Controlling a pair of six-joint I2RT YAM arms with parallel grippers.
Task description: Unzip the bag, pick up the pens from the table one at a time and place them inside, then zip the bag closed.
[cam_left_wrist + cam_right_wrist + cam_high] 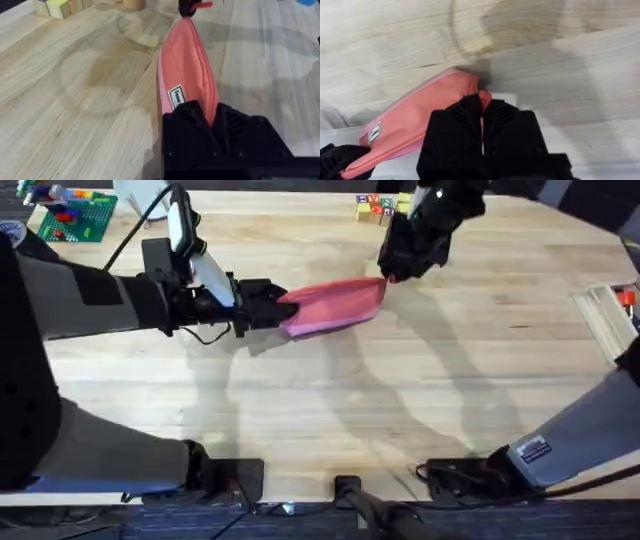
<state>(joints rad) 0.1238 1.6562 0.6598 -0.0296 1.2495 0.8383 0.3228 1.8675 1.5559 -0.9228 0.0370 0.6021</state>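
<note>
1. In the overhead view, the bag (335,306) is held up over the tabletop (400,400) just above the middle of the frame, stretched between my two tools, its long axis running from lower left to upper right.
2. My left tool (283,308) reaches in from the left of the overhead frame and is clamped on the bag's left end.
3. In my left wrist view, my black fingers (192,117) close around the near end of the bag (187,70), with pink fabric pinched between them. A small white label (176,97) with dark lettering sits on the bag's side just beside that grip.
4. My right tool (392,272) comes down from the upper middle of the overhead frame onto the bag's right end.
5. In my right wrist view, my fingers (465,117) are pressed together on a small pink tab (484,97) at the bag's end. I take it for the zipper pull, though I cannot tell for certain.
6. The same tab shows at the top of the left wrist view as a reddish strip (200,5) held at the far tip of the bag.
7. In the right wrist view the bag (415,122) slants toward the lower left of the frame, where my left tool (340,156) holds its other end.
8. Coloured toy blocks (378,206) stand at the top of the overhead frame, and a green building plate (78,218) with bricks lies at its upper left.
</note>
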